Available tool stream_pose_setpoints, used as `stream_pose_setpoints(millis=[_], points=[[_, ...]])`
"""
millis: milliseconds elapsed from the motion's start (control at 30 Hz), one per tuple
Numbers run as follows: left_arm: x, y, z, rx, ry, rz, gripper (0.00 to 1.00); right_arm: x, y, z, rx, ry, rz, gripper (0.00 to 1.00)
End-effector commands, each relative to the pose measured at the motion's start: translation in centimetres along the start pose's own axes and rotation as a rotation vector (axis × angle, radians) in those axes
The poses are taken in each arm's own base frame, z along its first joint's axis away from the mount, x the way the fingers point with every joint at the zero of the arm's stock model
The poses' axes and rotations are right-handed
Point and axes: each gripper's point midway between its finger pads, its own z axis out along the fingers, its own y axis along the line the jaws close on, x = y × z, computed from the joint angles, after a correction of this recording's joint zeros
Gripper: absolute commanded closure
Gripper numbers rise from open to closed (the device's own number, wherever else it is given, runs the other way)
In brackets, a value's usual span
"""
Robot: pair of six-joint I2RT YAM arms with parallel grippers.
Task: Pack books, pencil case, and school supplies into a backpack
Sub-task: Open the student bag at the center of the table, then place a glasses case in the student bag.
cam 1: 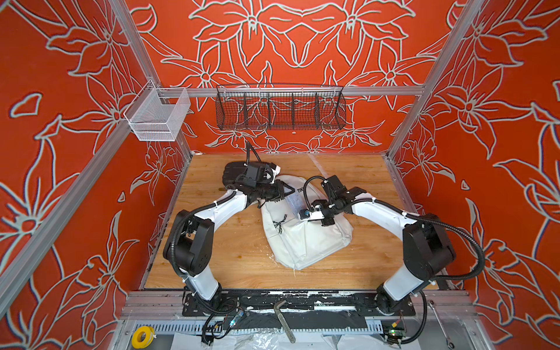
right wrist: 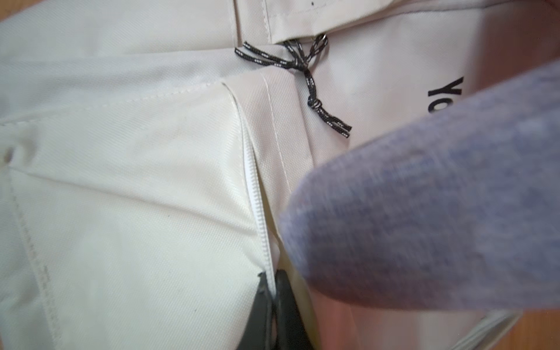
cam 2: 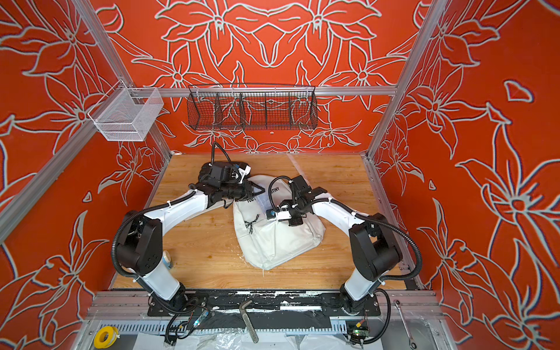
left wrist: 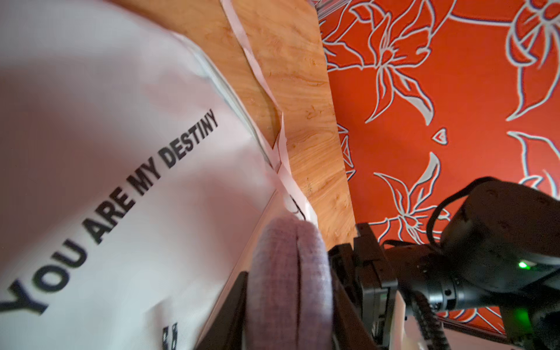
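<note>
The right fingers (right wrist: 261, 315) are pinched together on the zipper edge (right wrist: 253, 181) of the backpack (cam 1: 306, 242), centre frame, probably holding its mouth open; the left fingers (left wrist: 231, 309) clamp the pencil case (left wrist: 288, 272), poised beside that gap.

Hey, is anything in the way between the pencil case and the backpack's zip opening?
No separate object. The left pincer holds the pencil case with its tip beside the zip slit of the backpack, but the slit gapes only narrowly; the right pincer pinches its edge there.
</note>
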Motion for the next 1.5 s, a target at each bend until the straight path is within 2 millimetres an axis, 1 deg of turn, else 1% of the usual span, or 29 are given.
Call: stream_pose_setpoints(millis=[0,67,200,300,367,467,600,667,733,833,900,1067,1133,1233,1300,1367,1467], points=[[-2.1,-2.2,-0.1,0.037,-0.1,0.078,0.98,-2.6,0.1,-1.5,0.018,-0.123,-0.053,1.0],[-2.0,-2.4,0.1,0.053,-0.093,0.082,0.99,-2.6,-0.4,-1.7,0.036,-0.12,-0.033,1.0],[-0.1,-3.2,0.4,0.106,0.025,0.086,0.99,-2.5,-2.6,-2.5,0.115,-0.142,0.078,1.0],[1.2,-3.8,-0.3,0.121,0.084,0.114,1.0,-2.5,-2.6,-2.7,0.121,-0.151,0.077,1.0],[1.5,-4.5,-0.8,0.136,0.104,0.132,1.0,-2.1,-2.4,-2.5,0.118,-0.132,0.081,1.0],[2.0,-5.3,-0.9,0.168,0.174,0.122,1.0,-1.7,-2.7,-2.4,0.143,-0.113,0.082,1.0],[3.2,-4.7,-0.7,0.155,0.258,0.097,1.0,-1.8,-3.0,-3.0,0.164,-0.102,0.076,1.0],[3.4,-4.1,-0.8,0.123,0.251,0.108,1.0,-2.2,-2.8,-3.4,0.163,-0.123,0.067,1.0],[3.3,-3.9,-0.9,0.105,0.225,0.122,1.0,-3.0,-2.1,-3.7,0.151,-0.168,0.045,1.0],[3.1,-3.0,-0.4,0.078,0.209,0.105,1.0,-3.9,-1.7,-4.0,0.151,-0.226,0.031,1.0],[3.3,-2.2,-0.1,0.056,0.207,0.093,1.0,-4.1,-1.4,-4.1,0.147,-0.237,0.028,1.0],[3.8,-1.4,0.4,0.018,0.198,0.116,1.0,-4.6,-1.0,-4.5,0.127,-0.255,0.026,1.0],[4.2,-1.7,0.7,0.041,0.217,0.129,1.0,-4.5,-1.3,-4.5,0.127,-0.247,0.046,1.0],[5.3,-2.3,0.9,0.087,0.286,0.138,1.0,-2.9,-2.6,-3.8,0.162,-0.168,0.105,1.0],[5.9,-2.8,0.6,0.111,0.33,0.146,1.0,-2.1,-3.0,-3.5,0.166,-0.128,0.123,1.0],[6.4,-3.1,0.3,0.123,0.368,0.157,1.0,-2.1,-3.3,-3.4,0.182,-0.132,0.11,1.0],[7.0,-3.7,-0.3,0.156,0.428,0.157,1.0,-2.6,-4.0,-3.8,0.245,-0.157,0.031,1.0]])
